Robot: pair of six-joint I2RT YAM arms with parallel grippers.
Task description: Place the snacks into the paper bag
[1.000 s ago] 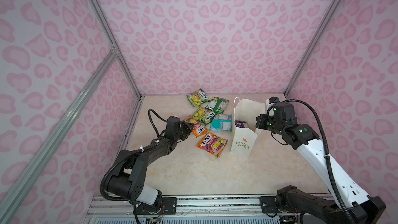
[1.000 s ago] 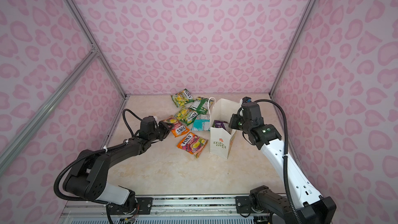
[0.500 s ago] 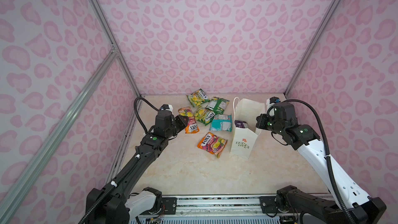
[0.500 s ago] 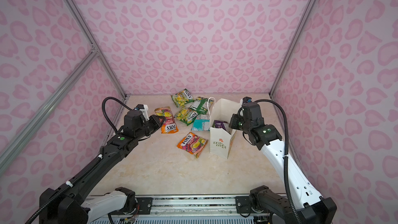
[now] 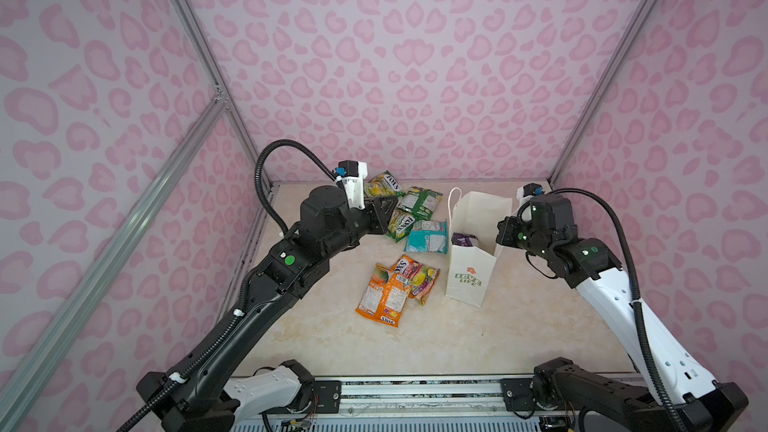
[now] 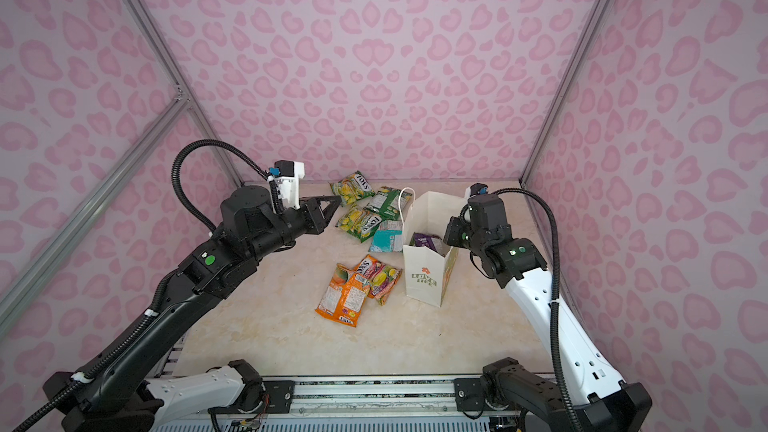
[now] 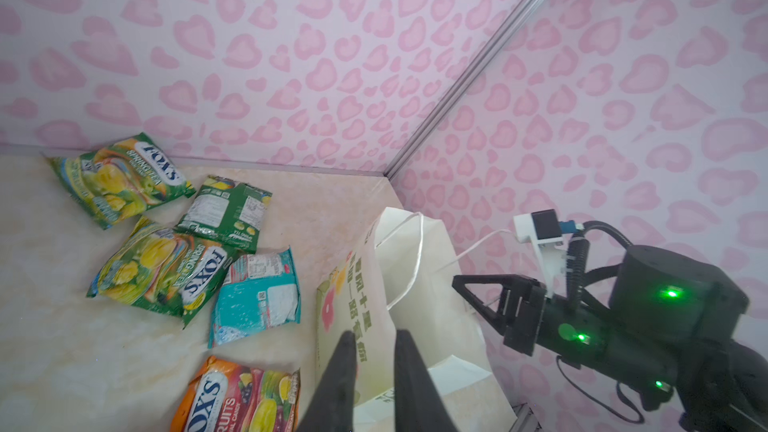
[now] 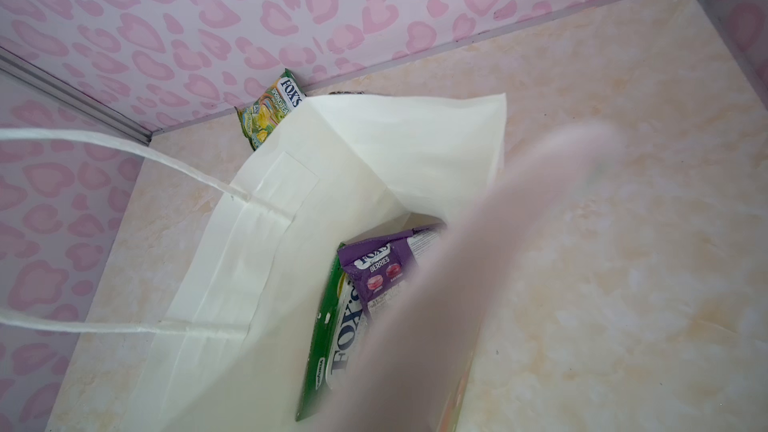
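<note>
The white paper bag (image 5: 469,276) (image 6: 424,280) stands upright and open, with a purple packet (image 8: 382,268) and a green one (image 8: 328,347) inside. My right gripper (image 5: 500,238) is shut on the bag's right rim; the blurred bag wall hides its fingers in the right wrist view. My left gripper (image 5: 392,205) (image 7: 374,332) hangs above the table left of the bag, narrowly open and holding nothing. Several snacks lie loose: two green-yellow (image 5: 382,184) (image 5: 401,224), a dark green (image 5: 419,203), a teal-white (image 5: 427,236), an orange-pink (image 5: 422,278), and an orange one (image 5: 384,297) lying partly on it.
Pink heart-print walls with metal frame posts (image 5: 195,47) close in the table on three sides. A metal rail (image 5: 415,392) with both arm bases runs along the front edge. The bag's cord handle (image 7: 419,251) loops above its left rim.
My left arm has lifted and swung toward the bag. The orange packet it was carrying has come out of its fingers and now lies on the table. The right arm has held still.
</note>
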